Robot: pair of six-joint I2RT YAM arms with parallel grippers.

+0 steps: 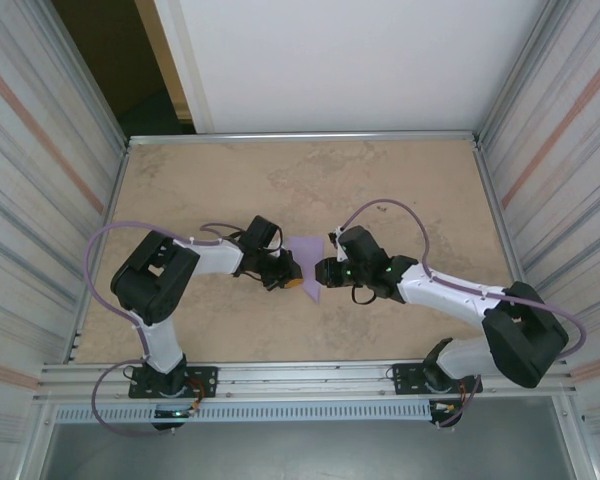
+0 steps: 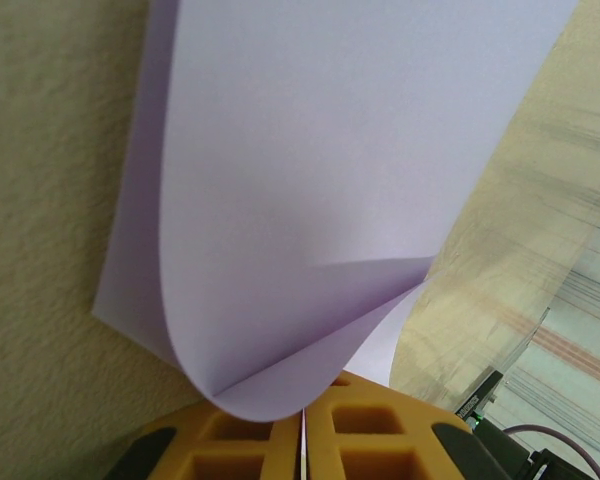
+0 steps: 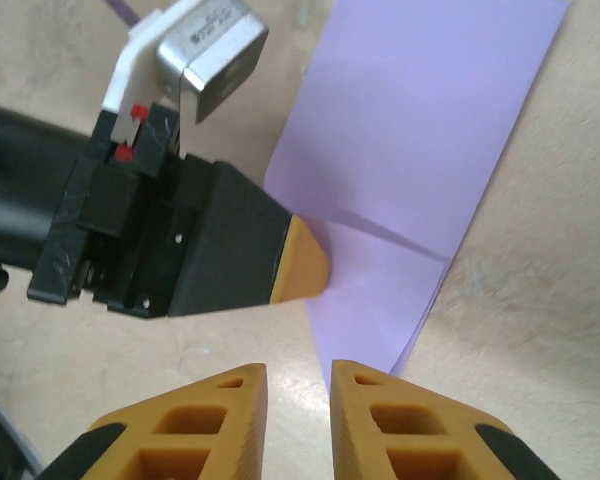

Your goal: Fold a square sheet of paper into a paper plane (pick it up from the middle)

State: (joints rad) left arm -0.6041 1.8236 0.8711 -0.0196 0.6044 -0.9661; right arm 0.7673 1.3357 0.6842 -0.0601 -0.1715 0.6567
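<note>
The square sheet of paper [image 1: 308, 262] lay at the middle of the desk [image 1: 200, 190], between the two arms. Part of it rested flat while one edge was lifted and curled over in a soft loop, with some folds already made in the sheet. In the right wrist view a dark line crossed the sheet; I could not tell whether it was a crease or a shadow.

The paper looked thin, light and limp. It would probably bend under its own weight, slide easily on the smooth desk and crumple or tear if squeezed hard or tugged. An edge or corner seemed the best place to hold it, with a second contact pinning the flat part so it could not skate away.

On the sheet's left side, the left gripper [image 2: 305, 432] had its jaws pressed together, pinching the curled edge between the orange pads. On the sheet's right side, just clear of its edge, the right gripper [image 3: 298, 395] held its jaws slightly spread with nothing between them.

No brand, label or writing could be read on the sheet or the arms.
</note>
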